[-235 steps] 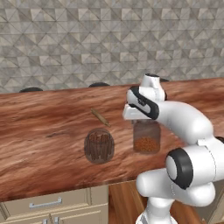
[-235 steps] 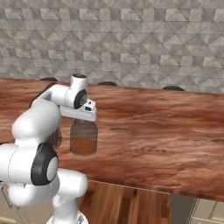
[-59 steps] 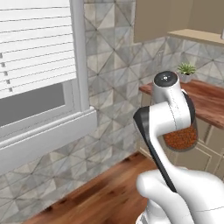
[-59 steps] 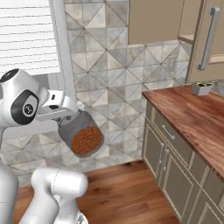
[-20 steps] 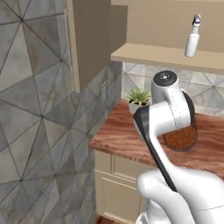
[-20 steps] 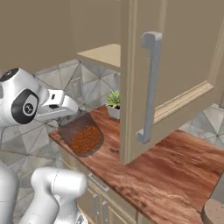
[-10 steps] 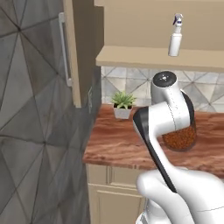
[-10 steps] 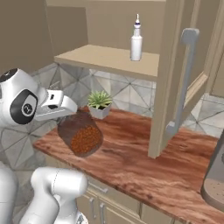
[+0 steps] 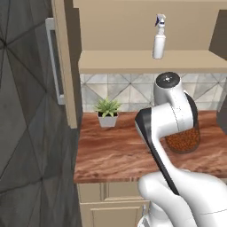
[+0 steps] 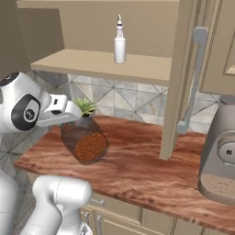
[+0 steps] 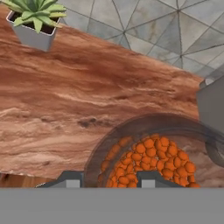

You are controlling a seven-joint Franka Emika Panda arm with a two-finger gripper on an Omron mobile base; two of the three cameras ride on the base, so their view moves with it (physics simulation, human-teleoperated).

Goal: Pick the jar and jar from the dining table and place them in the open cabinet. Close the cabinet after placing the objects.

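Right base view has the end effector (image 10: pixel 78 120) pinching the jar (image 10: pixel 86 141) of reddish grains, carried tilted above the worktop (image 10: pixel 137 170) and below the open cabinet's shelf (image 10: pixel 105 66), where a spray bottle (image 10: pixel 120 43) leaves free space for it.

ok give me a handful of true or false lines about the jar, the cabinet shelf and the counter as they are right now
1. The gripper holds the jar of reddish-brown grains above the counter. True.
2. The jar already stands on the cabinet shelf. False: it is in the gripper, below shelf height.
3. A white spray bottle stands on the shelf. True.
4. Both cabinet doors are shut. False: the door with the long bar handle stands open and the shelf is exposed.
5. A small potted plant sits on the counter by the tiled wall. True.
6. The second jar, with brown sticks, sits beside the plant. False: no such jar is by the plant.
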